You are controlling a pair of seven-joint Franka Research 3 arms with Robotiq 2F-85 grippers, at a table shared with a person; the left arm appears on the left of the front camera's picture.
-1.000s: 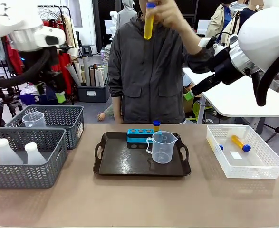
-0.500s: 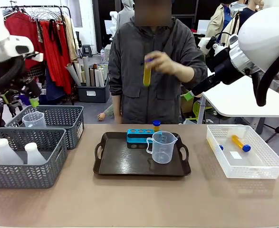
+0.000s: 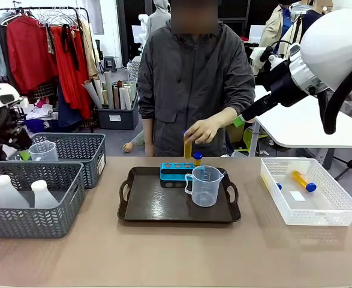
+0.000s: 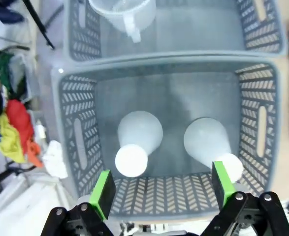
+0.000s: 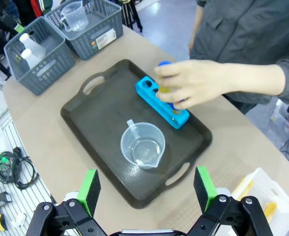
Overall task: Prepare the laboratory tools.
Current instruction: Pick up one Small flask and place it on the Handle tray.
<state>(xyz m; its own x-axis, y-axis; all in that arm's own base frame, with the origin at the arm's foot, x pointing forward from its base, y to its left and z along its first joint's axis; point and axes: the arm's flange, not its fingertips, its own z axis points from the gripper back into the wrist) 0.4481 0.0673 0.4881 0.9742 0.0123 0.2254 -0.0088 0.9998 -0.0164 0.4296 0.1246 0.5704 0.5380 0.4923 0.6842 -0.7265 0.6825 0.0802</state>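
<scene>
The left gripper (image 4: 163, 189) hangs with its jaws spread wide and nothing between them, well to the left of the dark brown tray (image 3: 158, 204). It is directly over the nearer grey basket (image 4: 80, 142), where two white conical flasks (image 4: 137, 142) stand side by side. The farther grey basket (image 3: 74, 144), also left of the tray, holds a spare beaker (image 3: 42, 151). The right gripper (image 5: 146, 189) is likewise wide and empty, high above the tray. On the tray stand the clear measuring beaker (image 3: 204, 186), toward its right side, and the blue tube rack (image 3: 174, 173) at its far edge, with one capped tube (image 3: 197, 158) in it. The person's hand (image 3: 201, 131) holds a second tube (image 3: 187, 147) upright just above the rack. Right of the tray, a white basket (image 3: 337, 210) holds two more tubes (image 3: 303, 180) lying flat
</scene>
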